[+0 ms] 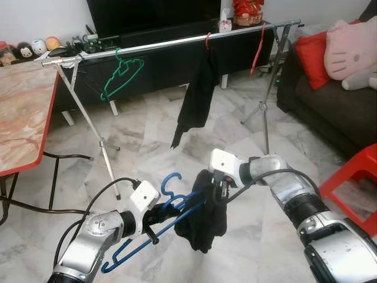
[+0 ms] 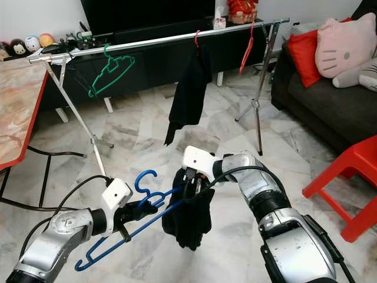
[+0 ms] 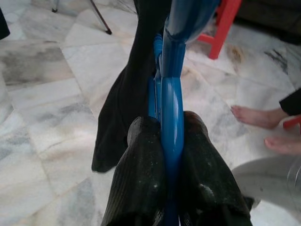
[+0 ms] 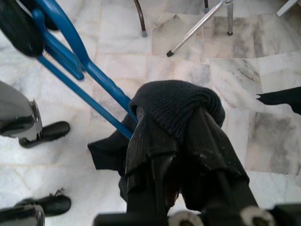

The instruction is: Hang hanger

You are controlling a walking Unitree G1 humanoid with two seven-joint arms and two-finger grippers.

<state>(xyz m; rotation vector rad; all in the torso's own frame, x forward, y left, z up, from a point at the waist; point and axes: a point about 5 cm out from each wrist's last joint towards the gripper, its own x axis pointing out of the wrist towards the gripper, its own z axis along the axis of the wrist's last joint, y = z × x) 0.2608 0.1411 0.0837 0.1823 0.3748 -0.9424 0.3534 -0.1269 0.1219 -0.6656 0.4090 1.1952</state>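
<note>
Above the marble floor (image 1: 147,135), short of the rail (image 1: 171,43), the left gripper (image 1: 154,213) pinched the light, stiff blue hanger (image 1: 171,203) near its hook, while the right gripper (image 1: 217,187) was clamped on its limp, slip-prone black garment (image 1: 207,221).

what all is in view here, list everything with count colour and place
blue hanger: 1, blue, clamped in the left end effector, far end under the dark garment
dark garment: 1, black, draped on the blue hanger
clothes rail: 1, silver, across the room ahead
green hanger: 1, green, on the rail's left part
hung garment: 1, black, mid-rail on a red hanger
red hanger: 1, red, bare, near the rail's right end
table: 1, marbled with red edge, left
sofa: 1, dark, right
red stool: 1, right
bare feet: 2, a person's, on the floor
left end effector: shut on the blue hanger
right end effector: shut on the dark garment
</note>
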